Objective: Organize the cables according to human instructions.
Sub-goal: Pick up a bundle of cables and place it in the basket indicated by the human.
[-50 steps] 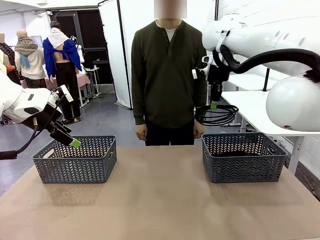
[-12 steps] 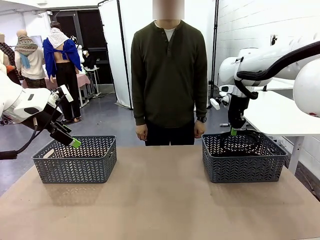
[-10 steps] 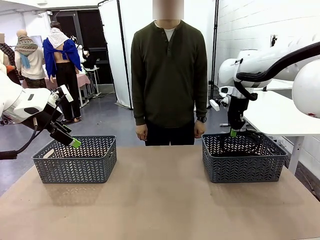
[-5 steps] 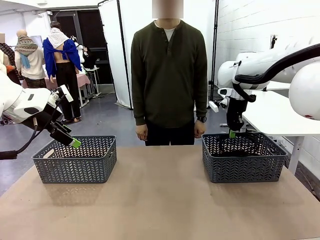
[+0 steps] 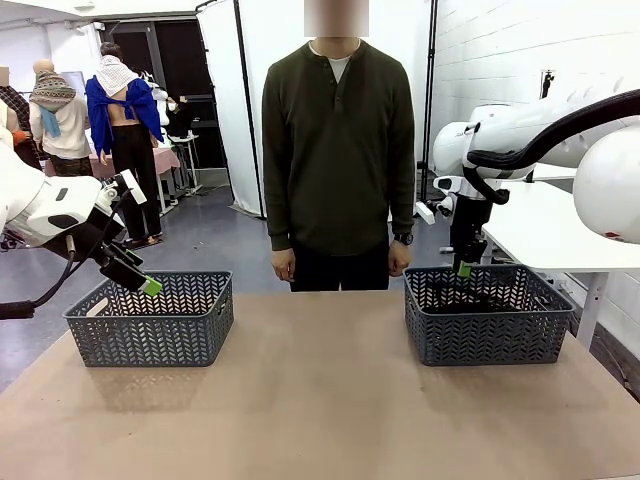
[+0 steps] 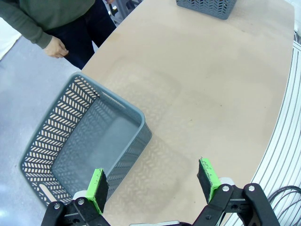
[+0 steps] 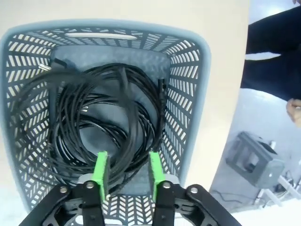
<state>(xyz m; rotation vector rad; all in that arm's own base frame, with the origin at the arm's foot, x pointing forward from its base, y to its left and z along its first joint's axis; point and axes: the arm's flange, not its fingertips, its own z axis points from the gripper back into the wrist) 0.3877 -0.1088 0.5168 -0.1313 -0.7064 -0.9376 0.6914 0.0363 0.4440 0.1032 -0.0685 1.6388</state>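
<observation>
Right claw [image 7: 127, 176] hangs over the right-hand grey basket [image 5: 486, 313], green pads a small way apart, black cable strands still between them. Below it, coiled black cables [image 7: 94, 127] lie heaped on the basket floor, loops overlapping, thin plug ends poking out toward the far wall. How many coils are in the heap cannot be told from above; strands cross too much.

Left claw [image 6: 153, 183] held high over the left-hand grey basket [image 6: 84, 141], pads wide apart, empty. That basket's floor looks bare. Tan surface [image 5: 320, 390] between the two baskets carries nothing.

Person [image 5: 338, 150] stands at the far side, middle, arms down, a hand [image 6: 55, 47] hanging by the surface edge. No pointing gesture to read.

Handling, as a judgement:
- Cables look light and limp; a coil will sag and swing when lifted, and loose winds may slip apart.
- Thin round cord is slippery for flat pads. Best hold is across a bundle of several strands together, at the coil's rim, not a single wind.
- Plug ends are small and could snag in the basket's herringbone slots; lift straight up and slowly.
- Overlapping coils may drag a neighbour along; watch for tangles on the pull.

Step in hand appears to be a drop-off at the right basket.
</observation>
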